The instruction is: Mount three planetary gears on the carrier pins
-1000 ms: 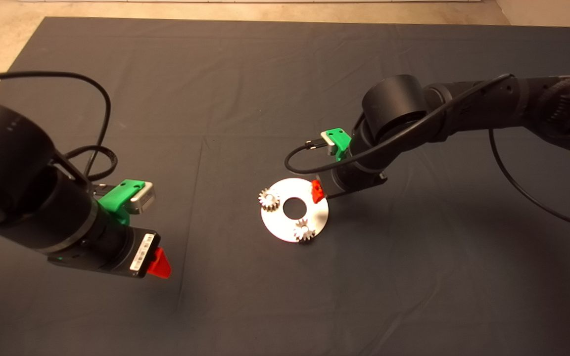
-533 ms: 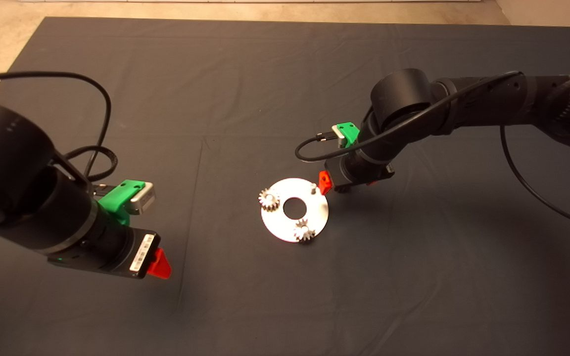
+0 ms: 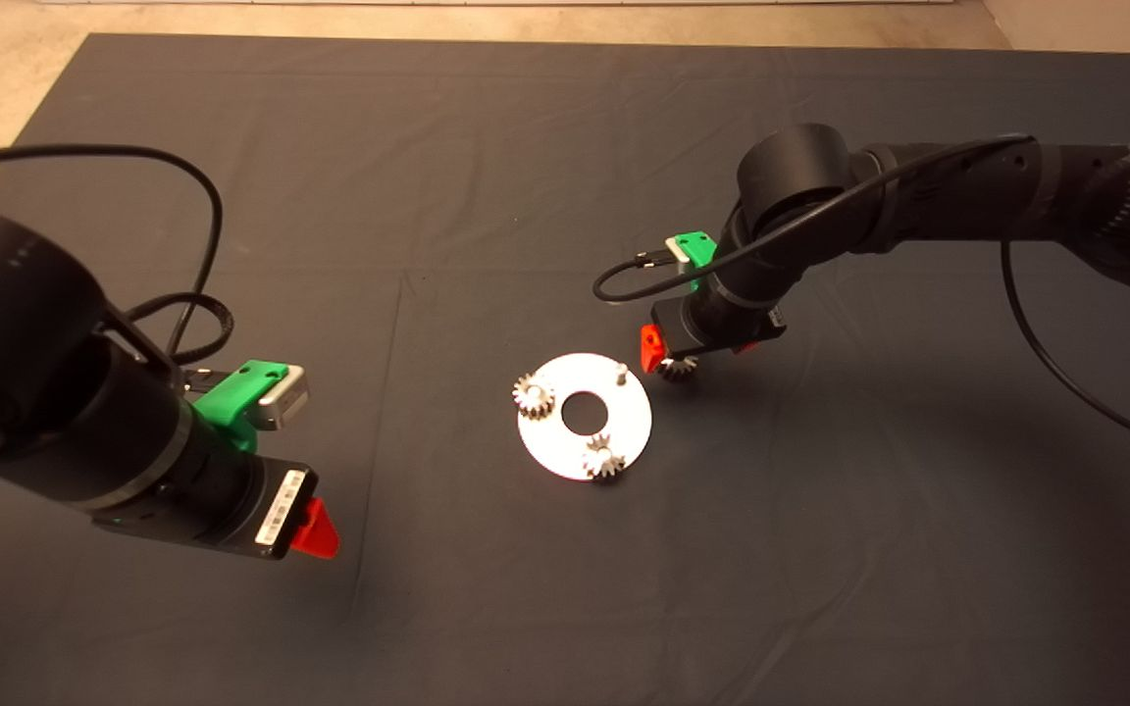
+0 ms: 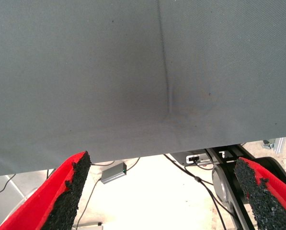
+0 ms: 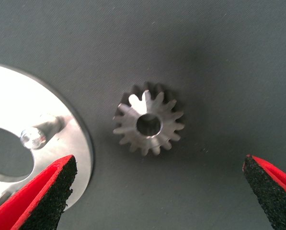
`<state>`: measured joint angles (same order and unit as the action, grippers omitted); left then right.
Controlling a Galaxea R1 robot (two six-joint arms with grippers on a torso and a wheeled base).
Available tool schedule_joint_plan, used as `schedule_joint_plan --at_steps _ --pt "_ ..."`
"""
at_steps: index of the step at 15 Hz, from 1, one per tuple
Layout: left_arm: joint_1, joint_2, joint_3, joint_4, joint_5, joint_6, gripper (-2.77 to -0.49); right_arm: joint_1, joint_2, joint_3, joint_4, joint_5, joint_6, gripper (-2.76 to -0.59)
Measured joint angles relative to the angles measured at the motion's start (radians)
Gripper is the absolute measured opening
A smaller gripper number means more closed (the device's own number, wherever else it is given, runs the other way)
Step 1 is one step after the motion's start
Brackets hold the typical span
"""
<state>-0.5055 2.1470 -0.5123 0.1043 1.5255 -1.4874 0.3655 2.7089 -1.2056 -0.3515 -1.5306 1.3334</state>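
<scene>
A dark mat (image 3: pixel 487 176) carries a shiny disc (image 3: pixel 624 427) and, just beside it, one loose gear (image 5: pixel 148 123).

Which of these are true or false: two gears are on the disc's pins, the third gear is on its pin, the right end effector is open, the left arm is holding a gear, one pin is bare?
1. Two planetary gears sit on the disc. True.
2. The third gear is on its pin. False: it lies on the mat beside the disc.
3. The right end effector is open above it. True.
4. The left end effector holds a gear. False: it is open and empty, at the lower left.
5. One carrier pin stands bare. True.
</scene>
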Motion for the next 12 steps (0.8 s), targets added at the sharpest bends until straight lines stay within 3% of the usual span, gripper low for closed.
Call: schedule_joint_plan --at_steps 9,12 --pt "0.0 -0.012 0.004 0.0 0.0 0.0 -1.08 -0.003 0.0 -0.047 0.0 0.0 -0.017 -0.76" --pt "0.0 -0.012 0.004 0.0 0.0 0.0 -1.08 -0.02 0.001 -0.057 0.0 0.0 -0.017 -0.76"
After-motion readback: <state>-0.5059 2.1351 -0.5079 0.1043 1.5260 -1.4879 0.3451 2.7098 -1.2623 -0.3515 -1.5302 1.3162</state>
